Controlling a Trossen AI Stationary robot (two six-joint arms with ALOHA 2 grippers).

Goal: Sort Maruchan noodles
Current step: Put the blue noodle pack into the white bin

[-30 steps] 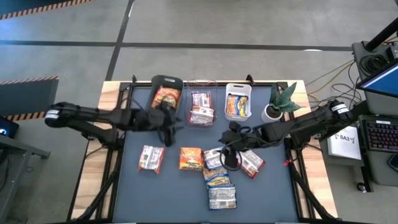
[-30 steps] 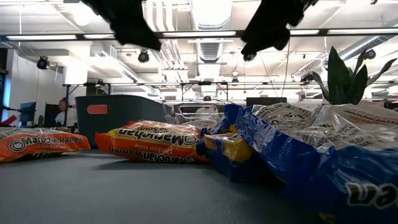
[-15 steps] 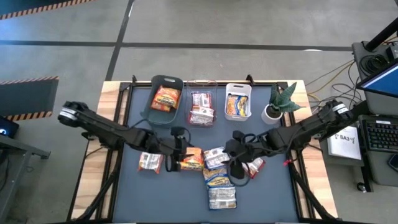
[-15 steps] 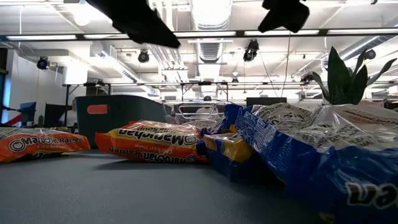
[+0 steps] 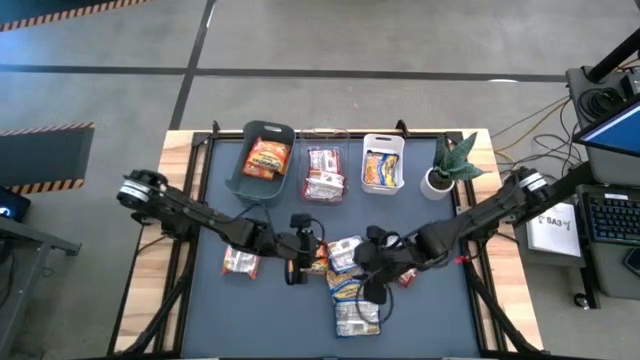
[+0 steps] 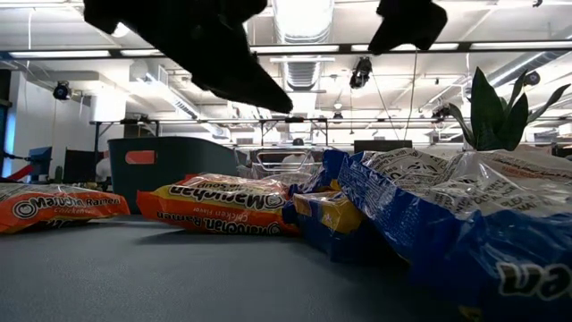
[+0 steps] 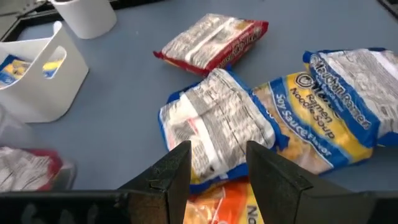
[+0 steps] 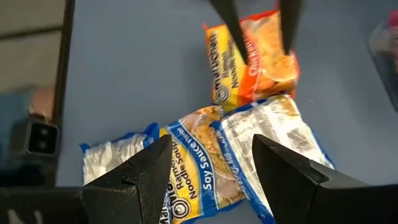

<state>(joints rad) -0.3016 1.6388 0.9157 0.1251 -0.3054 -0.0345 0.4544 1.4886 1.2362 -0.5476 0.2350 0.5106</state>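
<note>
Several Maruchan noodles packets lie flat on the dark mat: an orange one (image 5: 314,256), a blue-and-white one (image 5: 345,252), a yellow-and-blue one (image 5: 350,287), a silvery one (image 5: 357,318), a red one (image 7: 214,42) and another orange one (image 5: 240,263). My left gripper (image 7: 217,165) hangs open just above the near-centre orange packet (image 7: 217,208), pointing at the blue-and-white packet (image 7: 214,124). My right gripper (image 8: 214,165) hangs open above the yellow-and-blue packets (image 8: 199,168), touching nothing.
At the far edge stand a teal bin (image 5: 240,178) with an orange packet, a clear bin (image 5: 325,172) with red-and-white packets and a white bin (image 5: 383,165) with yellow-and-blue ones. A potted plant (image 5: 450,165) stands at the far right. Bare mat lies at the near left.
My left gripper has come away from the teal bin toward the table's near edge and right, sinking low over the orange packet. My right gripper has shifted toward the near edge over the pile. No packet has moved.
</note>
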